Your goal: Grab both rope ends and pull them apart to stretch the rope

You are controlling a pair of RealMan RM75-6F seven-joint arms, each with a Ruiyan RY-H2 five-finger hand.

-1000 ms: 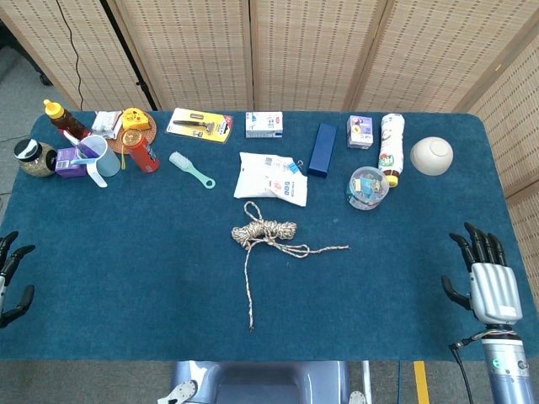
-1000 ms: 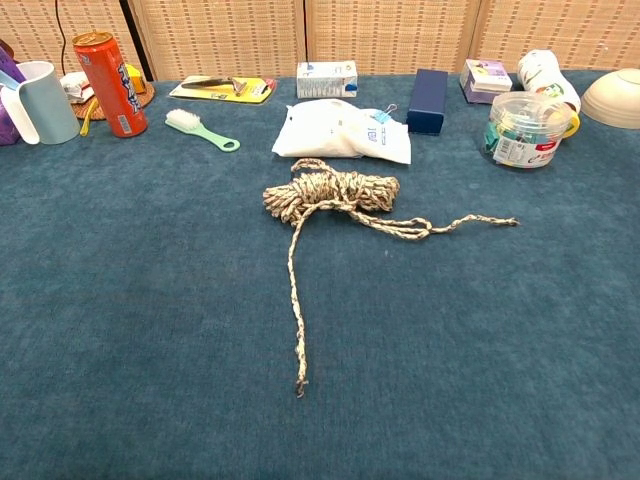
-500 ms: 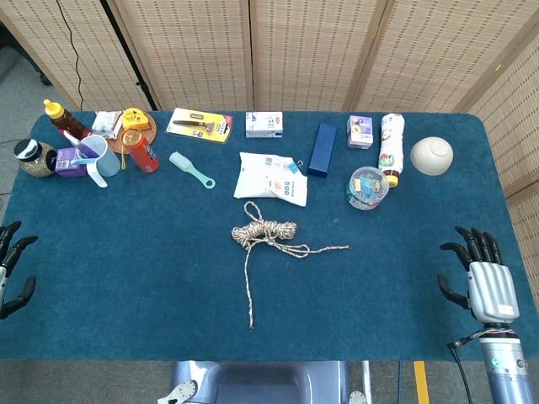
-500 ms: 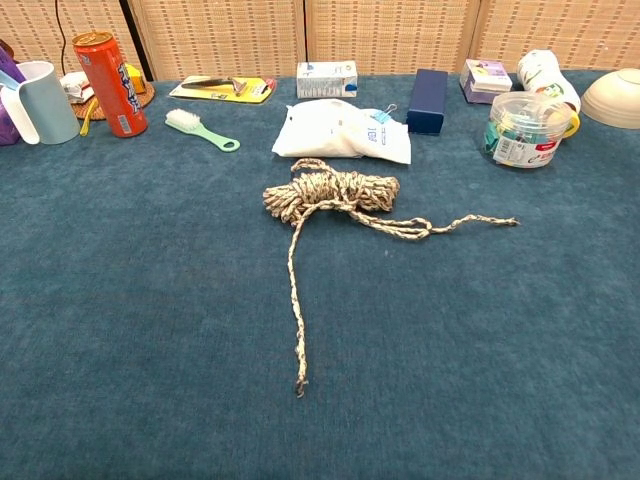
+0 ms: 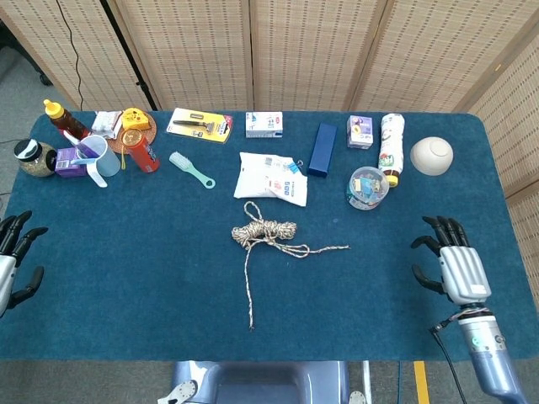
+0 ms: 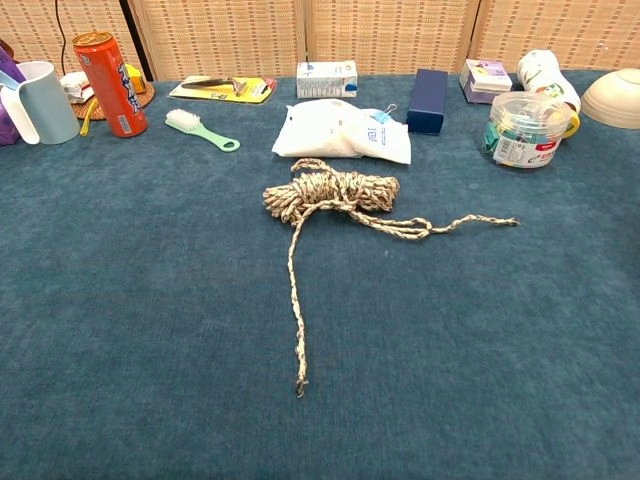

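Note:
A beige braided rope [image 5: 266, 231] [image 6: 333, 191] lies coiled in the middle of the blue table. One end [image 5: 251, 326] [image 6: 299, 388] trails toward the front edge, the other [image 5: 344, 247] [image 6: 512, 221] points right. My left hand [image 5: 12, 257] hovers at the table's far left edge, fingers spread, holding nothing. My right hand [image 5: 450, 264] is over the right side of the table, fingers spread and empty, well to the right of the rope. The chest view shows neither hand.
A white pouch [image 5: 272, 178] lies just behind the coil. Further back stand a navy box [image 5: 322, 149], a clear jar [image 5: 368, 187], a white bowl [image 5: 431, 155], a green brush [image 5: 191, 168], a red can [image 5: 140, 151] and a mug [image 5: 98, 158].
My right hand has moved left and forward, onto the table toward the rope. My left hand has edged inward and up at the left edge. The rope has not moved.

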